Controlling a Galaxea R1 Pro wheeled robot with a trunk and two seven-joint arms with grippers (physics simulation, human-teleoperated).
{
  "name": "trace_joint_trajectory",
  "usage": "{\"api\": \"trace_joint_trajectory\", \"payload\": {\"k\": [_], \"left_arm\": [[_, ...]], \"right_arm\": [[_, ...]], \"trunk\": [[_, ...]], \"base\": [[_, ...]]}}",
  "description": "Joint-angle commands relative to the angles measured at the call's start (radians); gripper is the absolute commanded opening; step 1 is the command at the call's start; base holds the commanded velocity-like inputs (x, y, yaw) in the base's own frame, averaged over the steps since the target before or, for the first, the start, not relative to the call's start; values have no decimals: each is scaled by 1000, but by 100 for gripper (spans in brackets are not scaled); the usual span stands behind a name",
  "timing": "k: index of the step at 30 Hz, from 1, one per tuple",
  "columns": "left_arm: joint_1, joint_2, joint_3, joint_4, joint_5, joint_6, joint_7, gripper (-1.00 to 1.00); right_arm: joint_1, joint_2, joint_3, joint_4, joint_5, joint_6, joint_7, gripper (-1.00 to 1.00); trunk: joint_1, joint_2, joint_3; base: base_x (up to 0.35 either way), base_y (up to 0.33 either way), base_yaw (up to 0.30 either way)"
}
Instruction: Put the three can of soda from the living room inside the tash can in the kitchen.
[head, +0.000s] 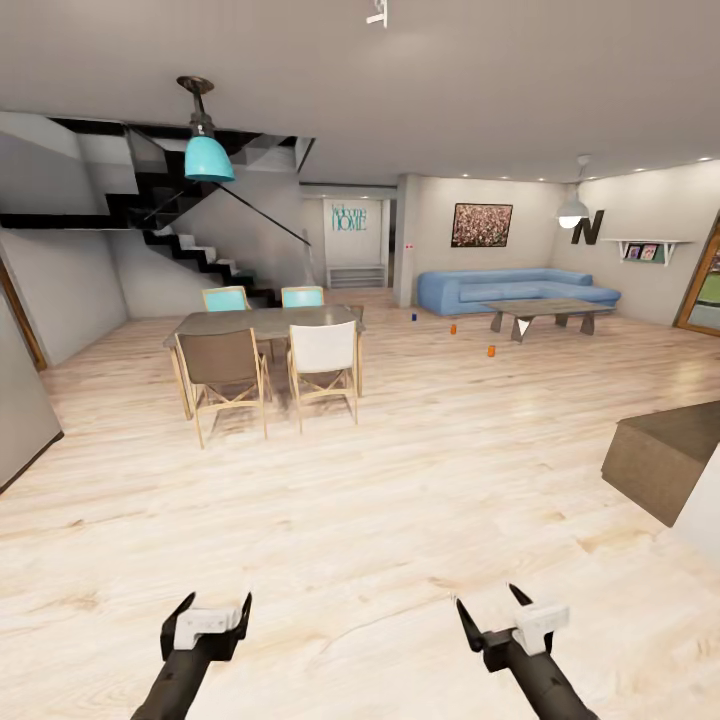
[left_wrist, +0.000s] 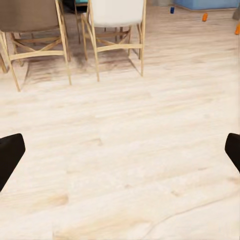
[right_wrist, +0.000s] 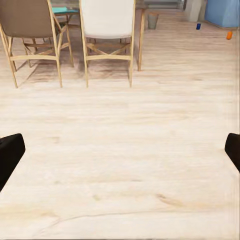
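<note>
Two orange soda cans (head: 453, 328) (head: 491, 351) stand on the light wood floor far ahead, in front of the coffee table (head: 548, 308). A small blue can-like thing (head: 414, 316) stands to their left. The left wrist view catches the orange cans (left_wrist: 204, 17) (left_wrist: 237, 30) at its far edge, and the right wrist view one can (right_wrist: 229, 35). My left gripper (head: 215, 603) and right gripper (head: 490, 600) hover low over bare floor, both open and holding nothing, far from the cans. The trash can is just past the dining table.
A dining table (head: 265, 322) with several chairs stands ahead left, with a staircase (head: 190, 240) behind it. The blue sofa (head: 510, 287) lines the far wall. A brown block-like counter (head: 665, 455) juts in at the right. Open wood floor runs between the chairs and that counter.
</note>
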Motion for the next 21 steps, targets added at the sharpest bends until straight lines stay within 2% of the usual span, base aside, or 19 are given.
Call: {"api": "trace_joint_trajectory", "payload": {"k": [1, 4, 6, 8, 12, 17, 21], "left_arm": [[12, 0, 0, -12, 1, -5, 0, 100], [40, 1, 1, -33, 4, -38, 0, 100], [50, 3, 2, -28, 1, -67, -1, 100], [57, 9, 3, 3, 4, -101, -1, 100], [64, 14, 3, 23, 5, -149, 1, 100], [72, 15, 3, 48, 3, -173, -1, 100], [74, 16, 2, 59, 3, -178, -3, 100]], "right_arm": [[12, -6, -9, -8, -2, -1, 1, 100], [45, -27, -55, -7, -9, -10, 14, 100], [58, -37, -83, 44, -11, -39, 34, 100], [66, -43, -109, 108, -12, -103, 54, 100], [70, -46, -155, 155, -14, -142, 63, 100], [71, -48, -196, 192, -16, -162, 68, 100], [71, -50, -206, 202, -16, -168, 69, 100]], "trunk": [[0, 0, 0], [0, 0, 0], [0, 0, 0], [0, 0, 0], [0, 0, 0], [0, 0, 0], [0, 0, 0]], "base": [[0, 0, 0], [0, 0, 0], [0, 0, 0], [0, 0, 0], [0, 0, 0], [0, 0, 0], [0, 0, 0]]}}
